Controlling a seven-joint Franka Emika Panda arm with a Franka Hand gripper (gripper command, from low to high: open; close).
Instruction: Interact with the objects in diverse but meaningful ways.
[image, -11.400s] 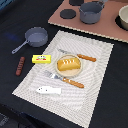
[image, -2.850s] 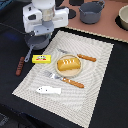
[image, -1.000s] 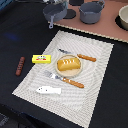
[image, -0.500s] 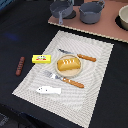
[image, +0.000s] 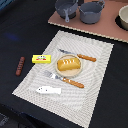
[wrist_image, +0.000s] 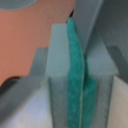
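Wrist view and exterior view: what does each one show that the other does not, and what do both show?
Only the wrist view shows the fingers, very close, with a teal pad. They are shut.

Only the exterior view shows the placemat with bread loaf, butter block, fish, fork and knife, and the sausage beside it.

Both show the pink board.

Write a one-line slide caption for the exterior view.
Bread loaf on a striped placemat between knife and fork; butter, fish nearby, sausage off the mat.
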